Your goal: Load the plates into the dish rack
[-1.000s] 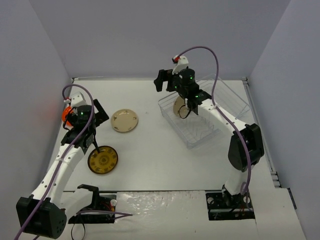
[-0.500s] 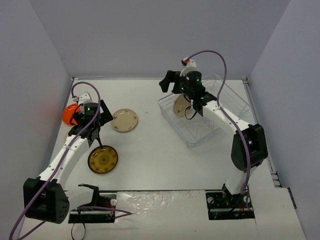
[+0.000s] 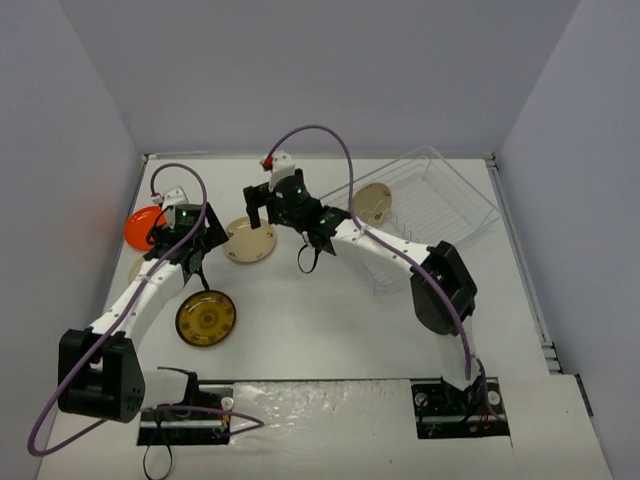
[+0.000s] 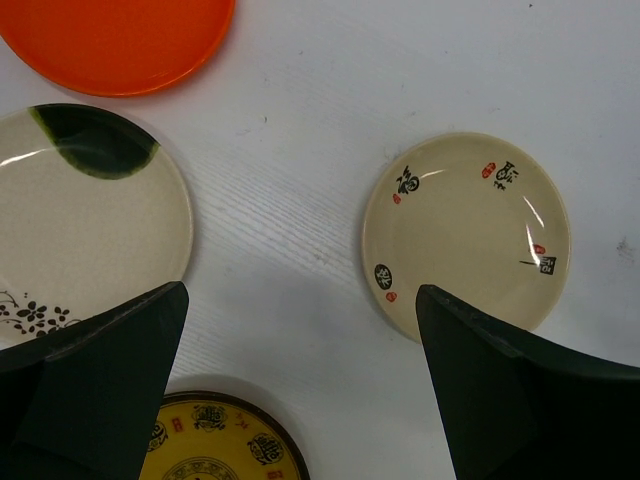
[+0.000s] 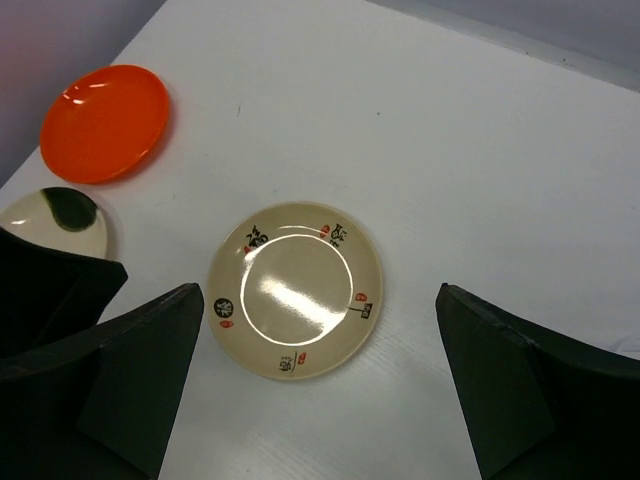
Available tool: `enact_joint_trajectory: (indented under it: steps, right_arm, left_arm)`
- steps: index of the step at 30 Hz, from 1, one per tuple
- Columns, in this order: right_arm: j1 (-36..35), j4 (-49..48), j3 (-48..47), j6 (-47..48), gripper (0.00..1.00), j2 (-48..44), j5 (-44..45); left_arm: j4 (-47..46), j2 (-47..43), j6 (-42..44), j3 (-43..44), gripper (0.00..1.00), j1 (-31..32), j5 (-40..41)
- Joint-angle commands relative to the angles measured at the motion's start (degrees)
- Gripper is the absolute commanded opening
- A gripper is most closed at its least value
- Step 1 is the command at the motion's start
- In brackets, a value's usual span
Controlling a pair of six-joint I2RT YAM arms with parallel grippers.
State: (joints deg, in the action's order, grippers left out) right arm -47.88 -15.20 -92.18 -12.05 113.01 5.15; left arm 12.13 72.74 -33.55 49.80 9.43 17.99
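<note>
Nearest, the brown plate (image 3: 206,319) lies flat on the desk (image 3: 330,330), untouched. Beyond it the left pincer (image 4: 300,390) hangs open and empty, with the cream plate (image 4: 466,232) to its right. The right pincer (image 5: 312,295), also open and empty, hangs straight over that plate and is judged better placed. The orange plate (image 3: 143,228) sits by the left wall. Far right, the dish rack (image 3: 455,205) holds one upright plate (image 3: 373,203), with open desk between.

cream plate (image 4: 467,235) rim — black brush characters, small red seals — too small to read
</note>
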Motion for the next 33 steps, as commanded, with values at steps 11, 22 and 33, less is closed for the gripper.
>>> enact_joint_trajectory:
  steps: [11, 22, 33]
  right_arm:
    - [-1.1, 8.6, -19.2, -7.6, 1.0, 20.3, 10.5]
    - [-0.2, 9.9, -23.5, -12.1, 0.81, 28.0, 7.5]
    - [-0.1, 9.5, -20.8, -14.3, 0.47, 28.0, 6.5]
  left_arm:
    - [-3.2, -8.1, -1.6, -1.1, 0.97, -1.5, 2.3]
    - [-3.6, -9.1, -1.9, -2.1, 0.97, -1.6, 1.5]
    - [-3.3, -10.0, -2.1, -2.5, 0.97, -1.7, 2.0]
